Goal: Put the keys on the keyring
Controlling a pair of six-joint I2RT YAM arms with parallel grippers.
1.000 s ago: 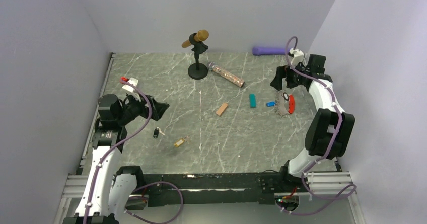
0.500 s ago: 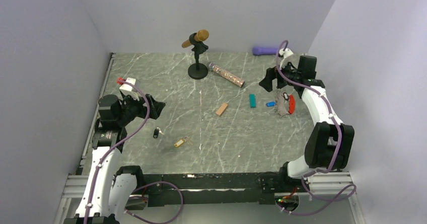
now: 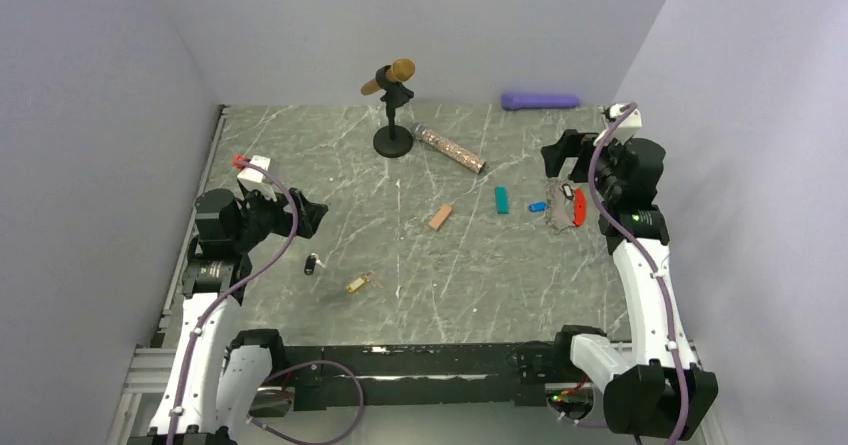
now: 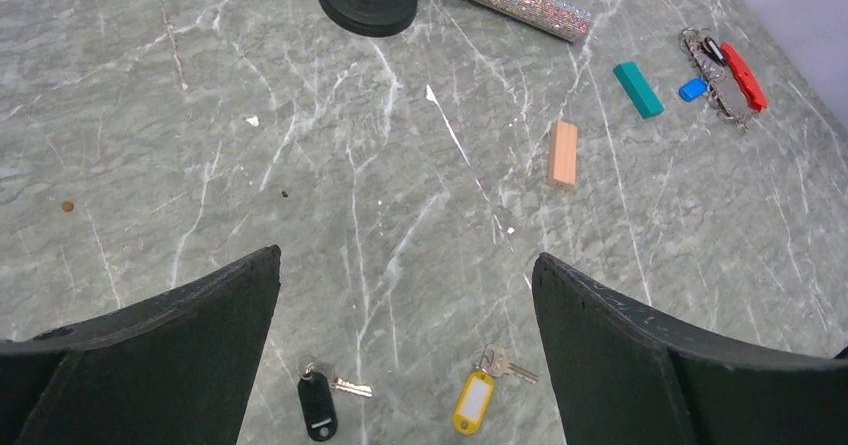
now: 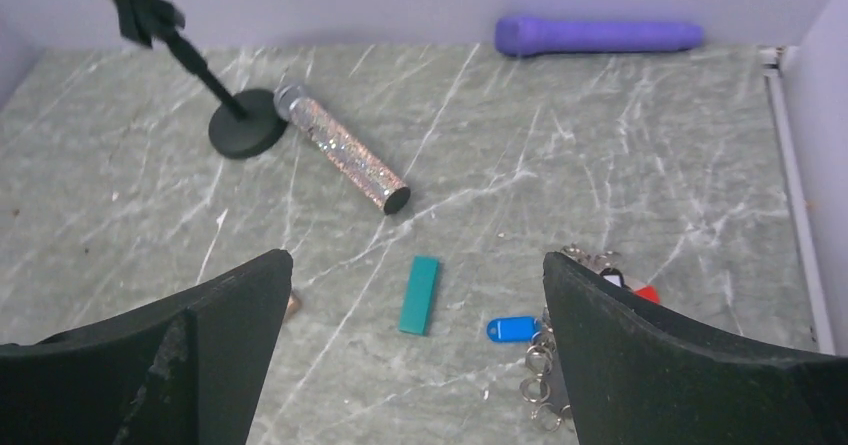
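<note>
One keyring (image 3: 577, 208), lying flat, long axis near-to-far

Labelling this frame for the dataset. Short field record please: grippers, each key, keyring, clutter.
left gripper: open, empty, over the near-left table
right gripper: open, empty, by the keyring
black-tag key: loose on the table, near left
yellow-tag key: loose, just right of the black-tag key
blue-tag key: beside the keyring's chain; attached or not, cannot tell
keyring: red clip with chain, flat on the table, far right
clutter: teal block, wooden block, glitter tube, mic stand, purple cylinder
</note>
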